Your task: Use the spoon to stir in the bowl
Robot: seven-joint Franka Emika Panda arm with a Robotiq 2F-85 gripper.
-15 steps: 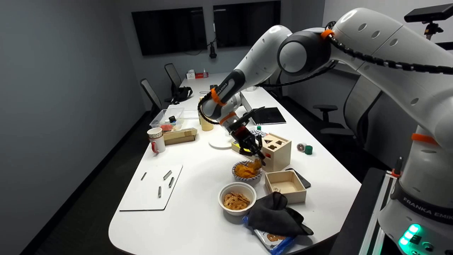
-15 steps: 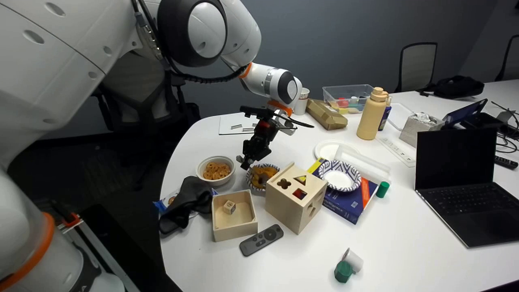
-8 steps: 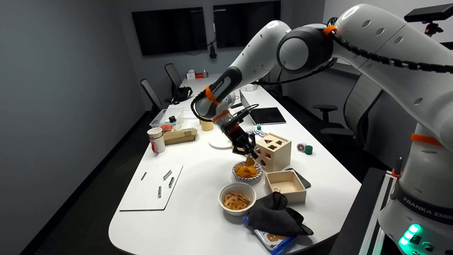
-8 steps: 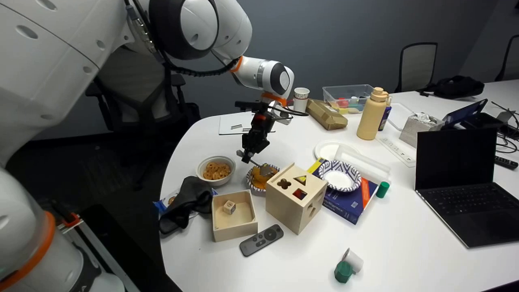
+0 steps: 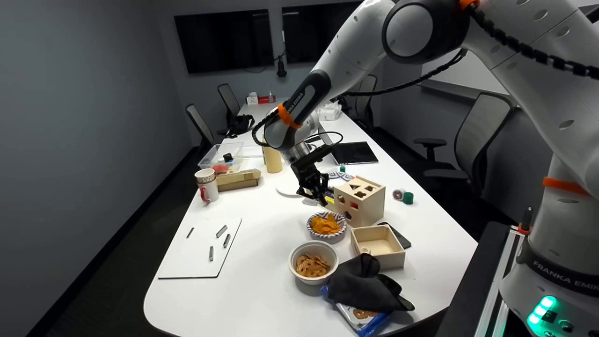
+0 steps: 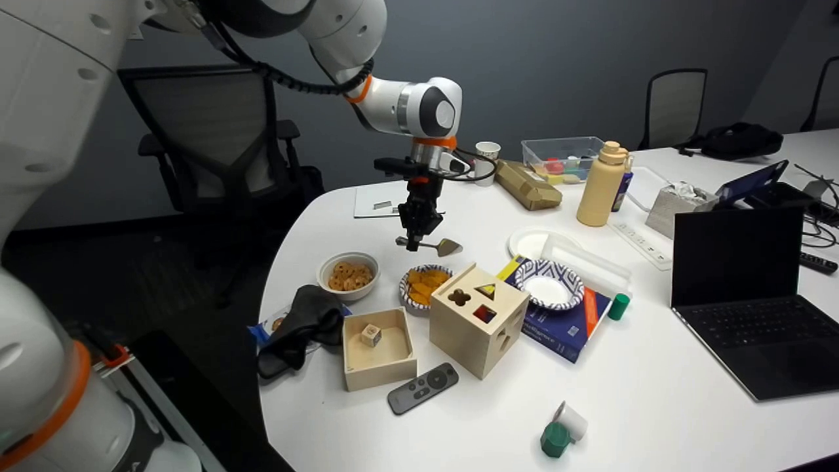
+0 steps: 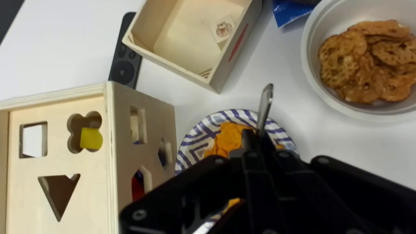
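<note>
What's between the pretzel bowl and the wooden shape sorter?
The blue-and-white patterned bowl of orange chips sits between the pretzel bowl and the wooden shape sorter, as seen in an exterior view.

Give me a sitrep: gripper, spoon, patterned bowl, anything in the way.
Gripper shut on spoon. Spoon outside the patterned bowl, apart from it. Wooden shape box close beside the bowl, might crowd stirring.
</note>
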